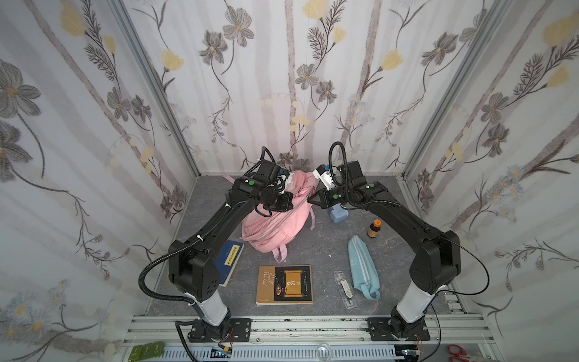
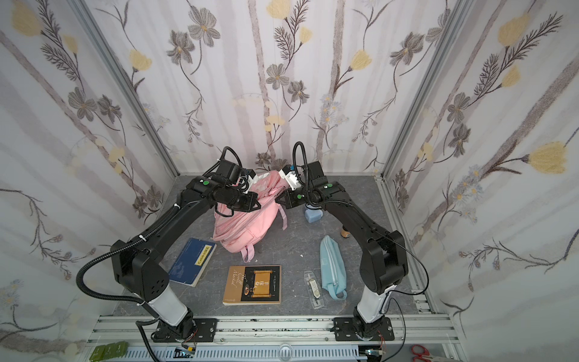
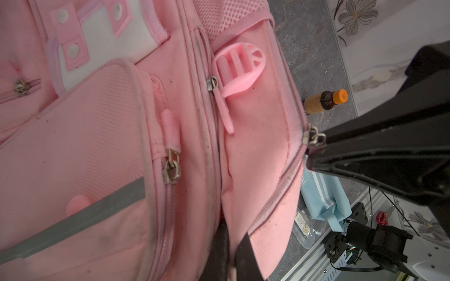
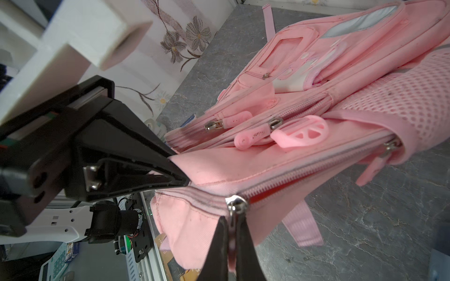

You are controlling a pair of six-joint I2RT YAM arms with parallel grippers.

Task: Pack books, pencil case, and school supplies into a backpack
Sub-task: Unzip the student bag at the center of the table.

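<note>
Fabric of the large pink backpack (image 4: 292,167) looks limp: your left hand (image 4: 182,175) pinches its edge, your right hand (image 4: 232,225) grips the metal zip pull (image 4: 236,204).

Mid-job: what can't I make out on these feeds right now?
Backpack interior: all views, its pink fabric covers it.
Zip pull: right wrist view, mostly pinched inside the right gripper.
Dark blue book: a top view, left arm covers its near part.
Brown bottle: a top view, right arm hides all but its base.
Pale-blue gadget: both top views, right arm overlaps it.
</note>
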